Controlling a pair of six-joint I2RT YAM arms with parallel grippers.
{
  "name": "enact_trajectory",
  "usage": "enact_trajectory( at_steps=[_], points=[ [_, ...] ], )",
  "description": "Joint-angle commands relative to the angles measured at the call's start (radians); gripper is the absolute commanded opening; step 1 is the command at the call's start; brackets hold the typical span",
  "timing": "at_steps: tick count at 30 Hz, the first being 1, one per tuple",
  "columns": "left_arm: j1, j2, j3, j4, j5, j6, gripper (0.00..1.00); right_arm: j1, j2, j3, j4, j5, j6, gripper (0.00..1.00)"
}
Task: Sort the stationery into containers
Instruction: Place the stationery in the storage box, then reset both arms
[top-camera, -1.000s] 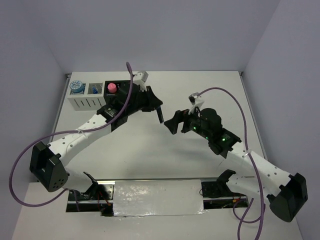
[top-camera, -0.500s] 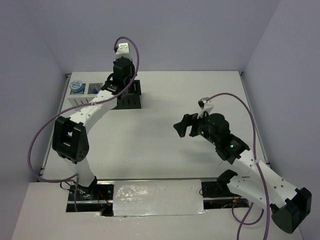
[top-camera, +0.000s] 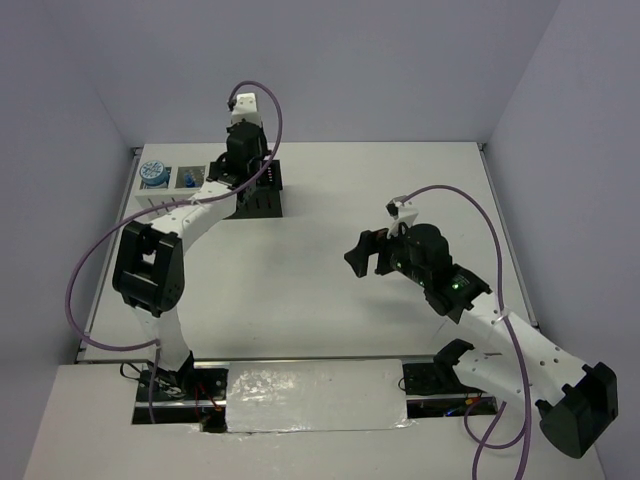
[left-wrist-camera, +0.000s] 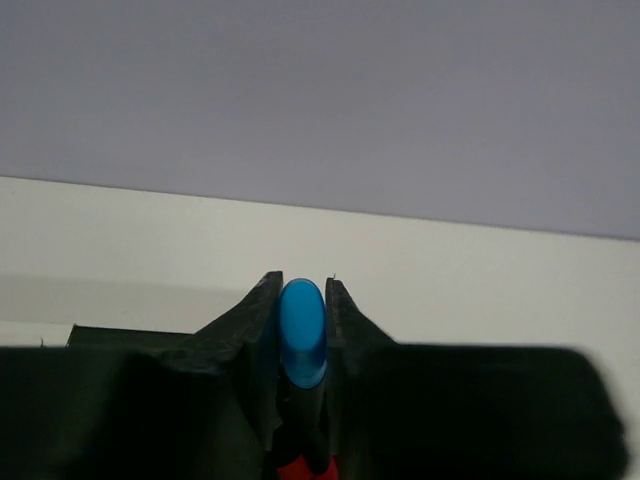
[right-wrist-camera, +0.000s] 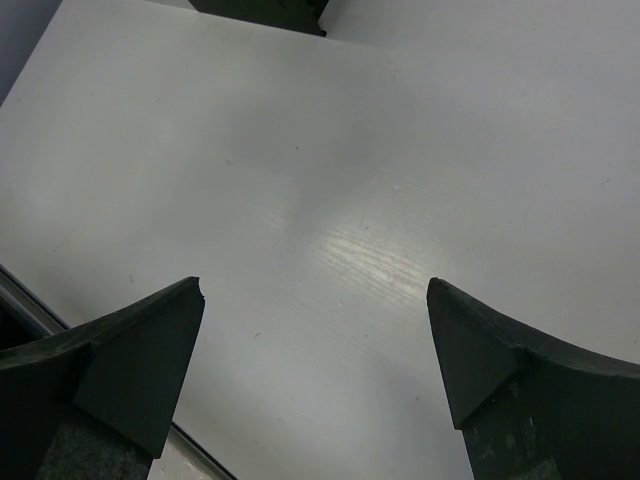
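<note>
Left end effector (left-wrist-camera: 301, 298) has swung back over the black slotted-sided boxes (top-camera: 268, 202), clamped on a blue-capped black highlighter (left-wrist-camera: 302, 335); a drop looks next; right end effector (right-wrist-camera: 314, 295) stands apart

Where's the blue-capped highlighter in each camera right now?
Top external: hidden beneath the left arm, upper left.
Left wrist: blue-capped highlighter at bottom centre, clamped in the left gripper.
Right wrist: not in it.
Shared landmark: black box, beside that arm from above, top edge in right wrist.
</note>
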Motion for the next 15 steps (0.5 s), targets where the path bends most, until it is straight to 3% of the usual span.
enact_trajectory(
  at_steps=[1,2,4,5,7,12,15],
  points=[
    [0.0,0.0,-0.035,0.089,0.023,-0.031,0.28,-0.001,0.009,0.015,0.028,-0.011,-0.016,1.0],
    [0.0,-0.003,-0.044,0.092,0.026,-0.036,0.41,-0.002,0.01,0.015,0.031,-0.014,-0.016,1.0],
    [0.0,-0.018,-0.086,0.112,0.019,-0.046,0.54,-0.002,0.01,0.012,0.035,-0.019,-0.013,1.0],
    [0.0,-0.026,-0.101,0.121,0.02,-0.058,0.72,-0.002,0.007,0.012,0.035,-0.022,-0.013,1.0],
    [0.0,-0.052,-0.143,0.138,0.019,-0.068,0.85,-0.002,0.001,0.015,0.031,-0.02,-0.016,1.0],
    [-0.001,-0.162,-0.201,0.123,0.007,-0.111,0.94,-0.002,0.002,0.029,0.026,-0.016,-0.021,1.0],
    [-0.004,-0.278,-0.178,-0.009,-0.047,-0.135,0.96,-0.002,-0.004,0.038,0.011,-0.005,-0.024,1.0]
  ],
)
